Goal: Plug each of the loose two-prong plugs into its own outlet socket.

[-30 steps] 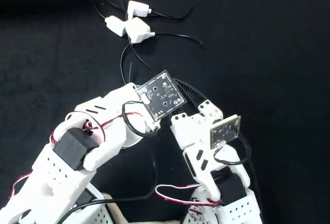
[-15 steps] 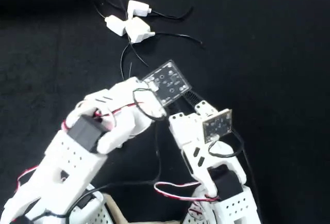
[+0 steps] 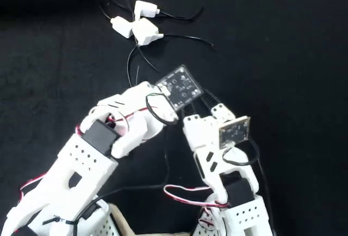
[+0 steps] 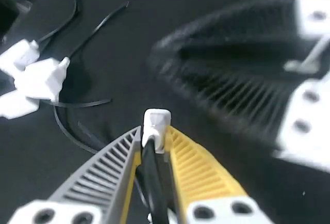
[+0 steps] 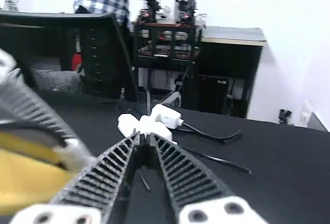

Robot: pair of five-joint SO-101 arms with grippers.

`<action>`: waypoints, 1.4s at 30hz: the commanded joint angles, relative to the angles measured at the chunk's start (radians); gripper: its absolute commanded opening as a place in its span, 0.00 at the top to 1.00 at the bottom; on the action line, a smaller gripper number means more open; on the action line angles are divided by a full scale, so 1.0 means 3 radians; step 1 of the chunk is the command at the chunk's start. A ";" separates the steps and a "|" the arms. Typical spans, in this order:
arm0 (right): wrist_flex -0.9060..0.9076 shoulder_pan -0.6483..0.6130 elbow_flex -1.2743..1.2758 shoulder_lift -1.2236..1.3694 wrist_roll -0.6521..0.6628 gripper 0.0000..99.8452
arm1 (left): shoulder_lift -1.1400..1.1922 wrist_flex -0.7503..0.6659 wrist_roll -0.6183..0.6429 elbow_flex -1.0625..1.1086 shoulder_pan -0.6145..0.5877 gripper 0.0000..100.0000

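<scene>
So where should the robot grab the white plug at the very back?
Probably grab the back plug by its chunky white body, from straight above, jaws across its narrow width. It lies flat, and its black wire trailing off one end is too thin to pinch.

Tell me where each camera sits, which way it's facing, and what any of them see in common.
High view: fixed above, looking down on the black table; the left arm and right arm both show.
Left wrist view: on the left wrist, looking along the left hand, shut on a white plug, toward the tabletop.
Right wrist view: on the right wrist, looking nearly level along the shut right hand toward the room behind.
Shared: all three see the white connector pieces on the table.
</scene>
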 commanded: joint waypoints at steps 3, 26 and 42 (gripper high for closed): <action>-0.0046 0.0230 -0.0003 -0.0095 -0.0527 0.83 | 0.0005 0.0532 0.0031 -0.0289 -0.0412 0.97; 0.0066 0.0225 -0.0003 -0.0095 -0.0414 0.82 | 0.0005 0.2368 -0.2424 -0.0248 -0.0652 0.97; 0.0072 0.0225 -0.0003 -0.0095 -0.0414 0.82 | -0.0036 0.0992 -0.2000 0.0821 -0.0785 0.97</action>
